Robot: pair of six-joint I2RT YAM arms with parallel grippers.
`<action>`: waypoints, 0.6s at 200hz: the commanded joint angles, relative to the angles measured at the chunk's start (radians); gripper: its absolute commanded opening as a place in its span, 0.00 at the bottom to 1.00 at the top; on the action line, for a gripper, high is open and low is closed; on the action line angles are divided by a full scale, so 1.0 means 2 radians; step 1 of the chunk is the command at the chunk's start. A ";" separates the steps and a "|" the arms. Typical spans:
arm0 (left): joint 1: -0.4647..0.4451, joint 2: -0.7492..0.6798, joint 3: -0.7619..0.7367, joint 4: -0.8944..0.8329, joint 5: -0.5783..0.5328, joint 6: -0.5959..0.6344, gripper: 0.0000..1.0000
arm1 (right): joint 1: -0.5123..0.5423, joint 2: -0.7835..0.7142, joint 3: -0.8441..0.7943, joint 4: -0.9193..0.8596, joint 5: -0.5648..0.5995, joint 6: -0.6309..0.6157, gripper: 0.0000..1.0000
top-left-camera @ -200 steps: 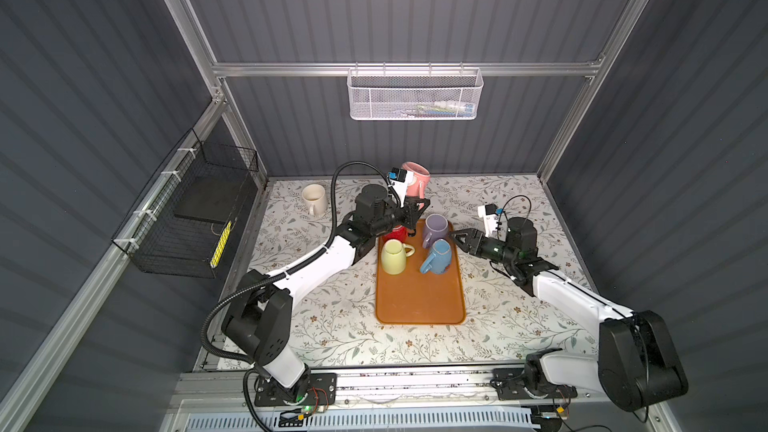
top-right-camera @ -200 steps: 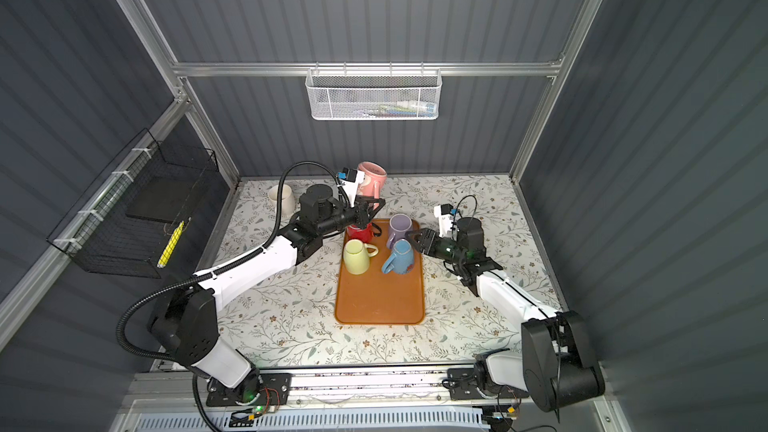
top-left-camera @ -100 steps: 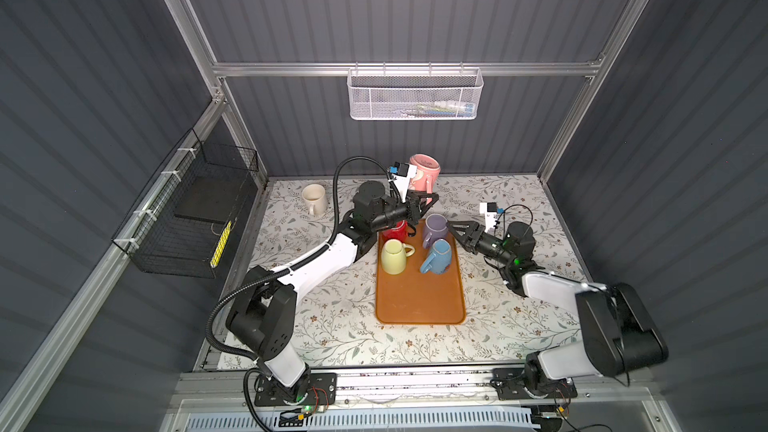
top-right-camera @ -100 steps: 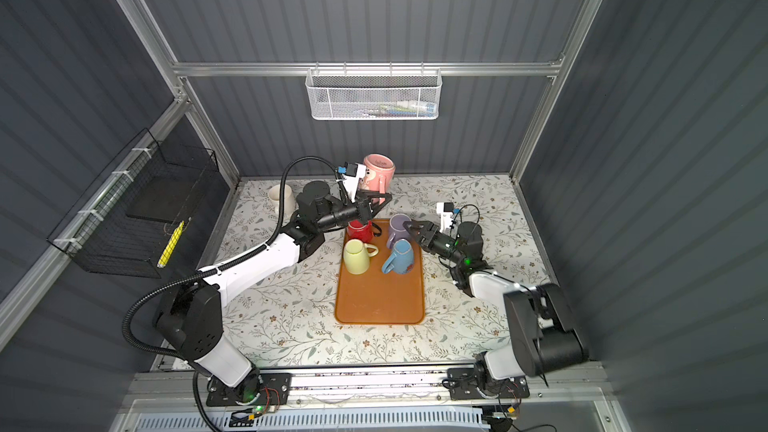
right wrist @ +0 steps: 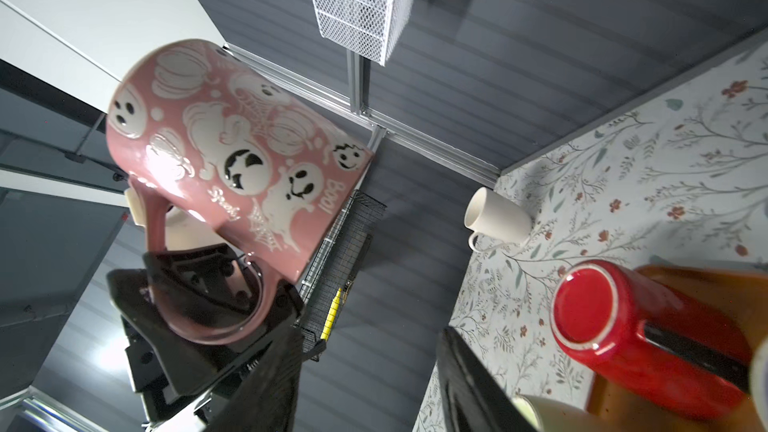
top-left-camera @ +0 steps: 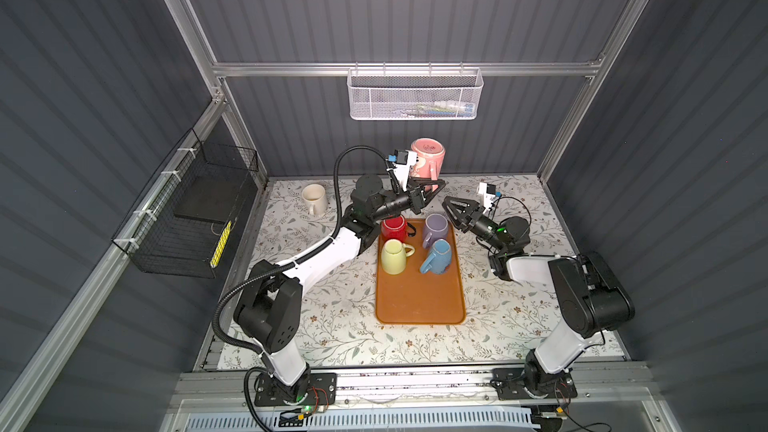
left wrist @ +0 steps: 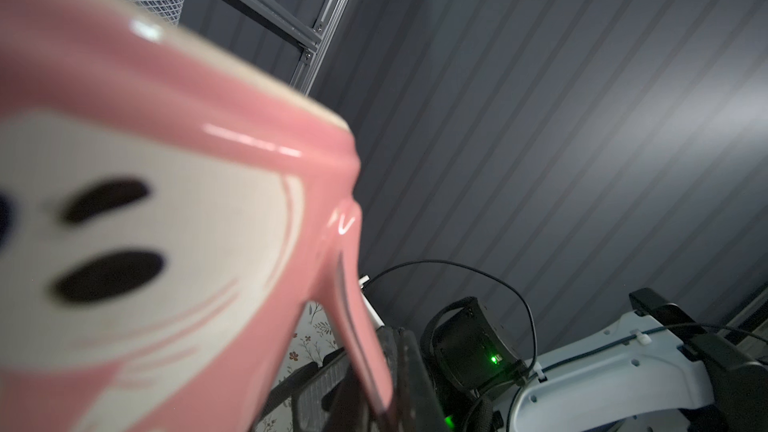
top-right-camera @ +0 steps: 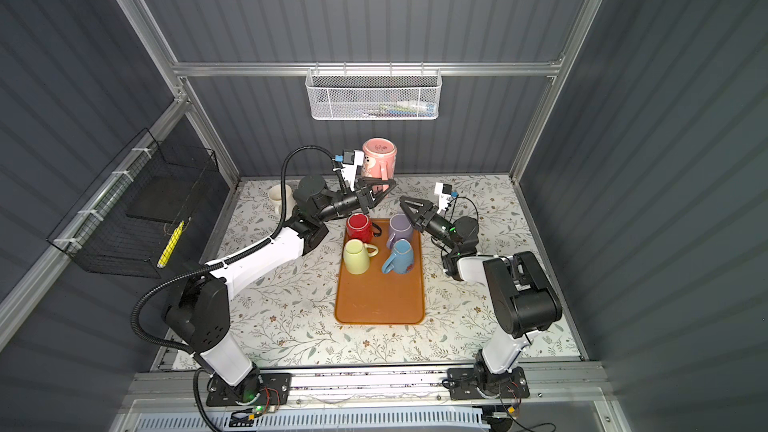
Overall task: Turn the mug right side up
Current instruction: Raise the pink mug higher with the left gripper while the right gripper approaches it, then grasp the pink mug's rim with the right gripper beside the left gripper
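Mid-flip: left gripper (top-left-camera: 430,189) clamps pink mug (top-left-camera: 428,155) by handle (top-left-camera: 434,170), base up; right gripper (top-left-camera: 451,211) part-open, empty; next, probably right gripper takes over the handle

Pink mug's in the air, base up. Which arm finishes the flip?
Right. The left end effector is shut on the pink mug's handle, probably holding it for the right to take. The right end effector is part-open and empty, moving up toward the mug's handle.
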 commanded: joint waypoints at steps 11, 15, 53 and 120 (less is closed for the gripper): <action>0.003 -0.008 0.031 0.079 0.014 0.000 0.00 | 0.000 0.021 0.025 0.023 0.006 0.024 0.54; 0.003 -0.008 0.031 0.078 0.014 0.000 0.00 | 0.000 0.021 0.027 0.023 0.007 0.024 0.54; 0.003 -0.012 0.023 0.082 0.013 -0.001 0.00 | 0.001 0.022 0.063 0.023 0.003 0.042 0.54; 0.003 0.000 0.033 0.118 0.017 -0.025 0.00 | 0.011 0.064 0.114 0.023 0.005 0.090 0.54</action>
